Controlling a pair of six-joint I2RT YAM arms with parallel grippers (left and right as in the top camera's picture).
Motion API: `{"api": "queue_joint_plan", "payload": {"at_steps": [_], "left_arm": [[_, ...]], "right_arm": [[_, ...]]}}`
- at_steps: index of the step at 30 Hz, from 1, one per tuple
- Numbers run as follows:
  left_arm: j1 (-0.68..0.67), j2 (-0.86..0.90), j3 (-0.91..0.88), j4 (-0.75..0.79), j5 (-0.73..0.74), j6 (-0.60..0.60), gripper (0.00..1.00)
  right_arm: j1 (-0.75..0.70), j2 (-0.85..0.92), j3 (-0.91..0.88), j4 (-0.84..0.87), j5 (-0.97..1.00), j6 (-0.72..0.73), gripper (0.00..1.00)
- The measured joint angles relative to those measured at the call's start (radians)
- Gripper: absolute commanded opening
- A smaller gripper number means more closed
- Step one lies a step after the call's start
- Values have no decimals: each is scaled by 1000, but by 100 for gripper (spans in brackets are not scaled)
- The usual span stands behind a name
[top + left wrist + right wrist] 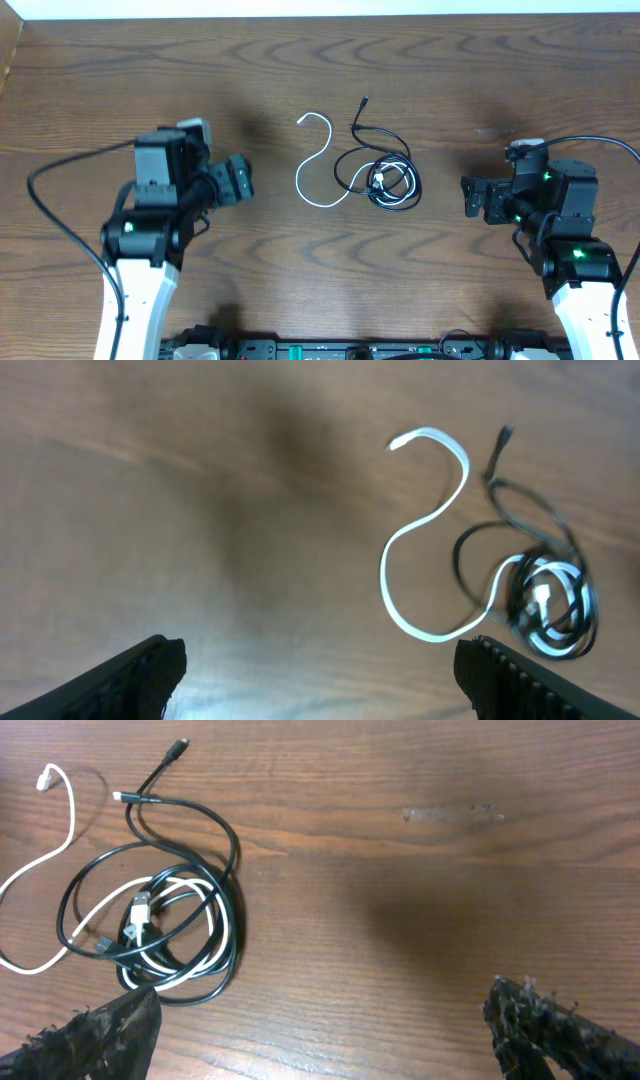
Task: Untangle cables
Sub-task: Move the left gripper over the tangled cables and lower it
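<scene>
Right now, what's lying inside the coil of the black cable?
Inside the coil of the black cable lie loops of the white cable and a small plug end, with bare table showing between. Which strand passes under which at the crossings cannot be told.

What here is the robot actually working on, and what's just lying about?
For the job: white cable; black cable, partly coiled together with it.
Just there: pale scuff on the table.

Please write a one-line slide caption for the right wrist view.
Open right gripper facing the white cable tangled with the black cable on a wooden table.
</scene>
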Motion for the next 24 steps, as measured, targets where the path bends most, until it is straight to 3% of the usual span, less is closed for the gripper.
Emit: {"api": "queue_joint_plan", "payload": {"at_steps": [8, 16, 24], "left_arm": [[-180, 192, 129, -20, -64, 0, 91], [-400, 418, 129, 210, -72, -18, 91], [-541, 663, 129, 309, -43, -235, 73]], "right_arm": [[0, 0, 0, -5, -3, 0, 99], [0, 0, 0, -8, -3, 0, 99], [0, 0, 1, -8, -3, 0, 99]]}}
